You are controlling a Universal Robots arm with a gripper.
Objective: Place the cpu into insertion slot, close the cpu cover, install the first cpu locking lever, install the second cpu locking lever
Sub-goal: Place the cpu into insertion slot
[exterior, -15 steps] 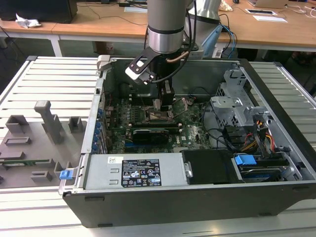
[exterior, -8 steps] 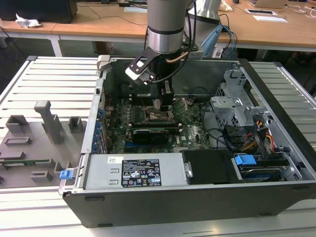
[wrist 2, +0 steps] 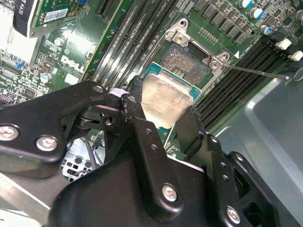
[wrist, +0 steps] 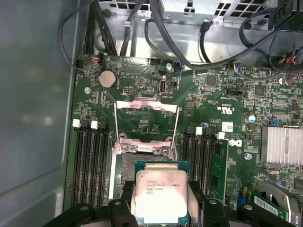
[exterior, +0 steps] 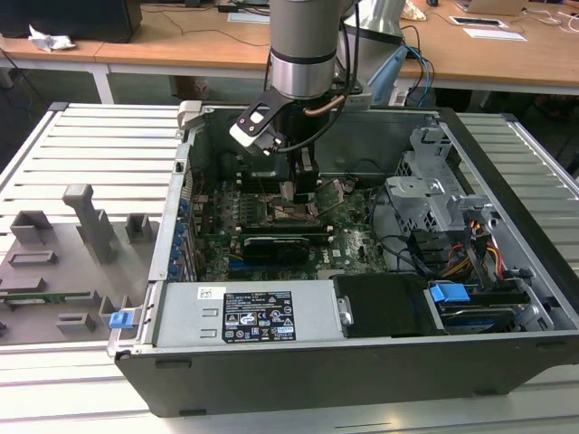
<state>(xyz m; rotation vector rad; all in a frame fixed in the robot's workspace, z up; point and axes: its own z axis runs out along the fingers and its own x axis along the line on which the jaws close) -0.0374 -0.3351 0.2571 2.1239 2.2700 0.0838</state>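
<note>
Currently step one: hand (exterior: 297,192), mid-frame in the exterior view, clamped on the cpu (wrist: 161,196) over the insertion slot (wrist: 124,166); cpu cover (wrist: 147,101) raised. Seating likely needs square alignment.

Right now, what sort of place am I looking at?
Probably an electronics assembly lab: an opened black desktop computer case sits on a pale slatted metal workbench, wooden desks stand behind, and the robot's hand grips a flat silver-topped square cpu.
</note>
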